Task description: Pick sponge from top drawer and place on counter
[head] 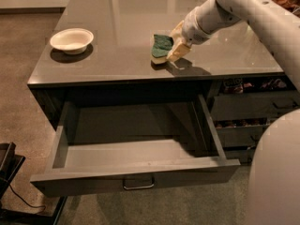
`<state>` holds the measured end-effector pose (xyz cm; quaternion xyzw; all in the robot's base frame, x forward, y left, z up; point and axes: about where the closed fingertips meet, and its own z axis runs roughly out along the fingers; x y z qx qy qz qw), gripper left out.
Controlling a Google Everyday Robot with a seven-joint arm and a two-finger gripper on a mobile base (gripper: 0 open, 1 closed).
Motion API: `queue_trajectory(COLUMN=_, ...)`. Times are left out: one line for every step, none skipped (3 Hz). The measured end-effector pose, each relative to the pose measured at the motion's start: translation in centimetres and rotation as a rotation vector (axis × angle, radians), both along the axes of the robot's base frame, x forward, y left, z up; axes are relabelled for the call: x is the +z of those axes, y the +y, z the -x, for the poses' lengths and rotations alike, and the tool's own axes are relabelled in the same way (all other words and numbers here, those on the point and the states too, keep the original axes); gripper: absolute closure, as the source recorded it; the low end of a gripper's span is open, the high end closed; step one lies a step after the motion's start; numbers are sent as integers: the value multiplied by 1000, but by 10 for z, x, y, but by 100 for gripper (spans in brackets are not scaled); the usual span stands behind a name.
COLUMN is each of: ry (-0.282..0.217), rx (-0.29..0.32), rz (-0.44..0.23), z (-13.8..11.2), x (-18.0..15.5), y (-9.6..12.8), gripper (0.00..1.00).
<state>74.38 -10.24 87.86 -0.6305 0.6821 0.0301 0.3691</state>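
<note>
The sponge [162, 47], dark green on top with a yellow layer below, sits tilted on the counter [122, 27] near its front edge, its lower edge touching the surface. My gripper [174, 43] reaches down from the upper right and is opening at the sponge's right side. The top drawer [136, 165] is pulled wide open below the counter's front edge; its inside shows nothing in it, and its metal bar handle [138, 183] faces the front.
A white bowl [71, 40] stands on the counter's left part. Narrower grey drawers [255, 107] are at the right, below the counter. My white arm and body fill the right edge. A dark object [7, 165] sits on the floor at the lower left.
</note>
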Motion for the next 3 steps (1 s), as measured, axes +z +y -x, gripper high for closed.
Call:
queue_trajectory(ry=0, rx=0, rz=0, z=0, x=0, y=0, gripper=35)
queue_trajectory(ry=0, rx=0, rz=0, z=0, x=0, y=0, gripper=11)
queue_trajectory(ry=1, rx=0, rz=0, z=0, x=0, y=0, gripper=0)
